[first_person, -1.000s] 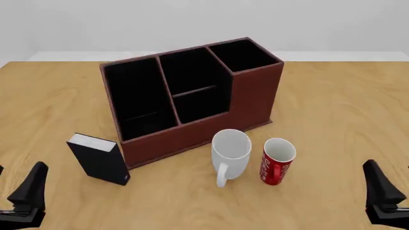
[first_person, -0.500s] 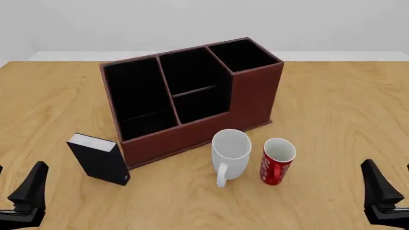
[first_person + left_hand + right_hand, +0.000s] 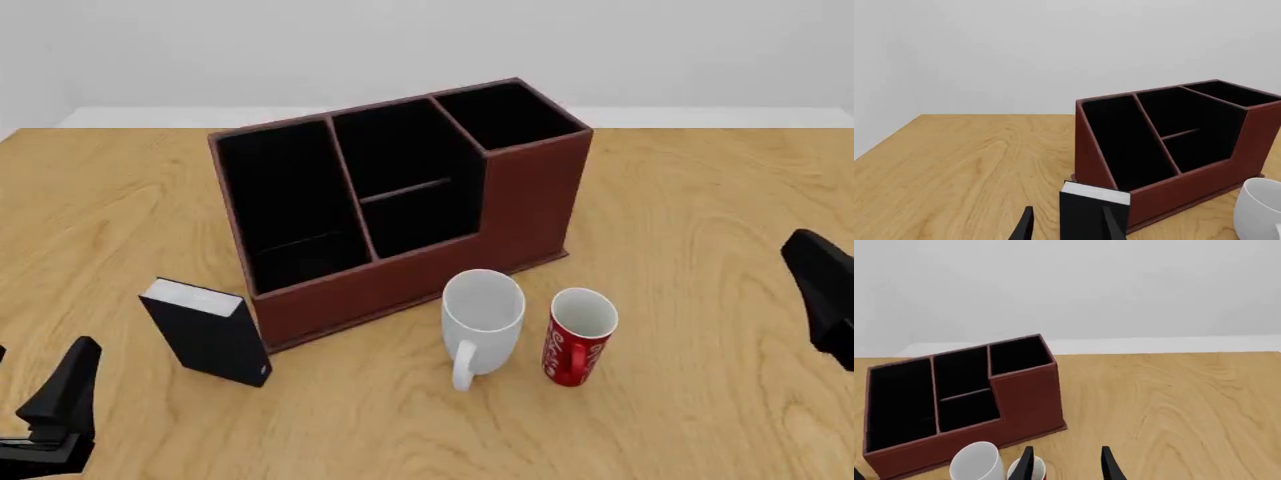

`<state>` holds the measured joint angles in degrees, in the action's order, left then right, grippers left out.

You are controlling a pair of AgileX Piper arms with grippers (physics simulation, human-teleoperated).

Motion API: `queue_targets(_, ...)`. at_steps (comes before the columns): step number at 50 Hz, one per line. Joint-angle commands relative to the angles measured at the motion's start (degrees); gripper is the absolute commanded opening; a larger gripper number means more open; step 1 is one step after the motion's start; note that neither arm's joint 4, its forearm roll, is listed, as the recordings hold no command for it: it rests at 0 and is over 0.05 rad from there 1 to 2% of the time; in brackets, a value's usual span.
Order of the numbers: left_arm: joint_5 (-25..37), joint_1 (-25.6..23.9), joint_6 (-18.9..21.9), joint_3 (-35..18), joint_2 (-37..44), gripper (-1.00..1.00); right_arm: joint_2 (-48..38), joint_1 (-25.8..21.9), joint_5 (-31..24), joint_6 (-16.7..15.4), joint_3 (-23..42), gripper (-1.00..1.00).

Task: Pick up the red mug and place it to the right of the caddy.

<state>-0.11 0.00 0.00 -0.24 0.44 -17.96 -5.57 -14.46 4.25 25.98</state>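
Note:
The red mug (image 3: 578, 338), slim with a white swirl pattern, stands upright in front of the caddy's right end, just right of the white mug (image 3: 481, 324). The caddy (image 3: 521, 215) is a big reddish-brown box with black compartments at the table's middle. My right gripper (image 3: 827, 295) hangs at the right edge, raised, well to the right of the red mug. In the right wrist view it (image 3: 1066, 467) is open and empty, with the red mug's rim (image 3: 1039, 471) low by one finger. My left gripper (image 3: 60, 410) is open and empty at the front left.
A small black box with a white top (image 3: 207, 331) stands left of the caddy's front, ahead of my left gripper; it shows in the left wrist view (image 3: 1091, 212) too. The white mug's handle points toward the table's front. Bare wood lies right of the caddy (image 3: 694, 220).
My right gripper has risen and moved forward from the bottom right corner to higher on the right edge. The left gripper, mugs and caddy have not moved.

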Motion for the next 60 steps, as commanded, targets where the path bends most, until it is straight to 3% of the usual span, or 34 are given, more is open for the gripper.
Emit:
queue_targets(1,0.0,0.0,0.0,0.0,0.0,1.0,-12.8,-2.0,-9.2,4.2,10.7,1.0)
queue_targets(8,0.0,0.0,0.0,0.0,0.0,1.0,-18.4,-5.5,-11.8,6.1,13.1,1.0)
queue_targets(11,0.0,0.0,0.0,0.0,0.0,1.0,-20.3,-6.8,-11.6,8.9,12.8,1.0)
queue_targets(12,0.0,0.0,0.0,0.0,0.0,1.0,-22.0,-8.8,-11.3,11.3,12.4,1.0)
queue_targets(14,0.0,0.0,0.0,0.0,0.0,1.0,-21.8,-7.4,-11.9,12.2,12.5,1.0)
queue_targets(15,0.0,0.0,0.0,0.0,0.0,1.0,-22.4,-8.1,-12.0,11.0,12.9,1.0)
queue_targets(18,0.0,0.0,0.0,0.0,0.0,1.0,-24.1,-9.0,-12.3,11.1,13.1,1.0)
queue_targets(19,0.0,0.0,0.0,0.0,0.0,1.0,-24.2,-9.5,-12.0,12.5,12.8,1.0)
queue_targets(35,0.0,0.0,0.0,0.0,0.0,1.0,-29.7,-12.6,-8.2,15.9,7.0,1.0)
queue_targets(60,0.0,0.0,0.0,0.0,0.0,1.0,-35.1,-13.2,-2.8,18.0,1.0,1.0)
